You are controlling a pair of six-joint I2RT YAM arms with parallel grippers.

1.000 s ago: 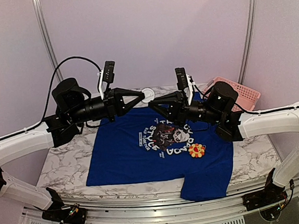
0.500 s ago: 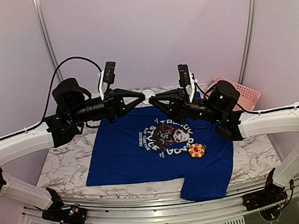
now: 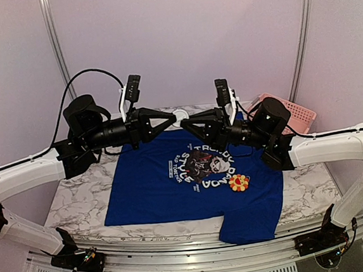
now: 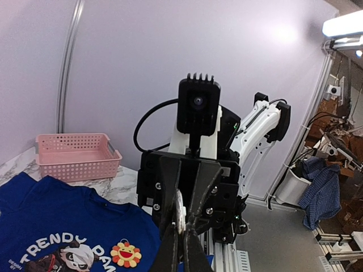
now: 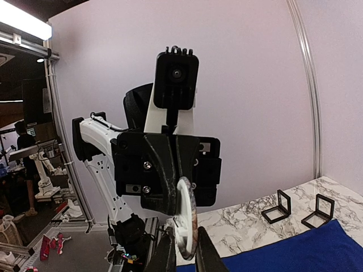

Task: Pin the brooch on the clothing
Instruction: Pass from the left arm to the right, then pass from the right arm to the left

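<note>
shirt [image 3: 148, 190]: royal blue; brooch [image 3: 239, 182]: yellow-red; basket [image 3: 297, 112]: pink; table [image 3: 79, 202]: marbled

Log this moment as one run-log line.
brooch: lying on T-shirt | left gripper: shut on white disc | right gripper: part open at same disc | arms: raised, tip-to-tip
</note>
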